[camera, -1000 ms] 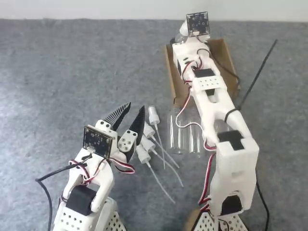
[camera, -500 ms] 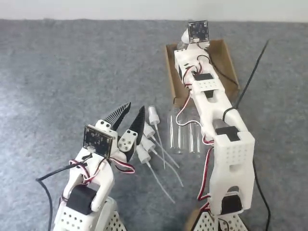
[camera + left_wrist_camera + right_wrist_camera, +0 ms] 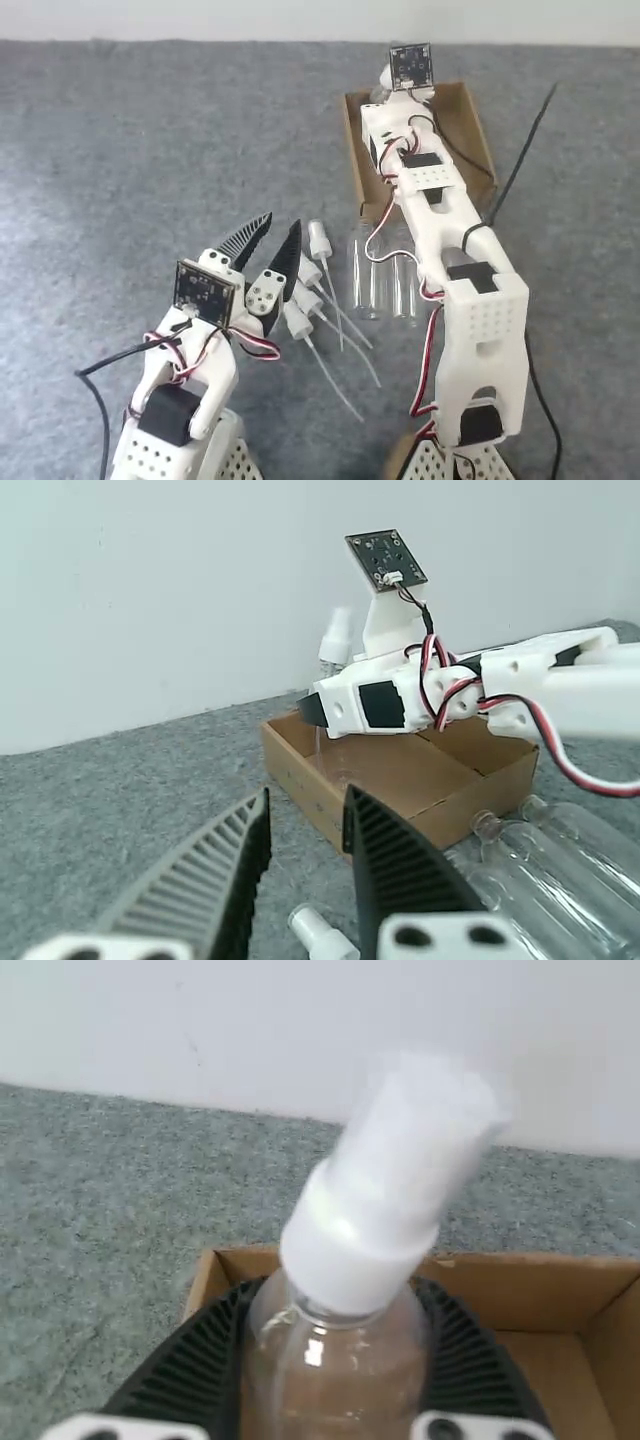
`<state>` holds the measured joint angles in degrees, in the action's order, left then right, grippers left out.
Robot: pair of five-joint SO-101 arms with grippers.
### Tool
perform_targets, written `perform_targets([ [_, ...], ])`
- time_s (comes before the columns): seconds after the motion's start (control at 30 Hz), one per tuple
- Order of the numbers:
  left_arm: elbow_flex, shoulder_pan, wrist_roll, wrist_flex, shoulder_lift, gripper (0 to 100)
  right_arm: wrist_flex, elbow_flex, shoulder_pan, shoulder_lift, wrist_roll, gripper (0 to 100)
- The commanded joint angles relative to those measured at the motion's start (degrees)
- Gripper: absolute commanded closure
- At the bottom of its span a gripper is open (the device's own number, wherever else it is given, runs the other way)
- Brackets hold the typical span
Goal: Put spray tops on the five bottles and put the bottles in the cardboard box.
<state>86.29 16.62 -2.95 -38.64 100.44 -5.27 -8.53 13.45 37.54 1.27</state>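
Observation:
My right gripper (image 3: 338, 1312) is opening around a clear bottle (image 3: 335, 1360) that wears a white spray top (image 3: 400, 1180). The bottle stands inside the far left part of the cardboard box (image 3: 468, 112). Several clear uncapped bottles (image 3: 385, 278) lie side by side in front of the box, partly under the right arm. Several loose spray tops (image 3: 308, 285) with long tubes lie left of them. My left gripper (image 3: 272, 238) stands open beside those tops, nothing between its fingers (image 3: 385, 865).
Grey carpet (image 3: 150, 150) covers the table. A black cable (image 3: 530, 160) runs along the right side of the box. A white wall (image 3: 150, 600) rises behind the box. Both arm bases stand at the near edge.
The right arm shifted slightly over the box with the capped bottle, then began to open its gripper. The left arm has not moved.

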Motion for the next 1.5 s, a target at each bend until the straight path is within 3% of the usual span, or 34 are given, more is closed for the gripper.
perform_targets([
  [0.0,-0.66,0.35,0.97,2.81,1.14,89,-2.24,-3.34,-0.84,-2.42,0.26,81.6],
  [0.33,-0.66,0.35,0.97,2.81,1.14,89,-2.59,-3.34,-1.01,-4.35,0.26,80.1],
  [0.6,-0.66,0.35,1.05,2.81,1.14,89,-5.76,-3.52,-1.1,-4.79,0.26,66.4],
  [0.97,-0.66,0.35,1.05,2.81,1.14,89,-5.93,-5.98,-1.98,-4.97,0.26,66.4],
  [1.47,-0.66,0.35,1.05,2.81,1.14,89,-14.2,-8.79,-1.71,-14.46,0.53,66.4],
])
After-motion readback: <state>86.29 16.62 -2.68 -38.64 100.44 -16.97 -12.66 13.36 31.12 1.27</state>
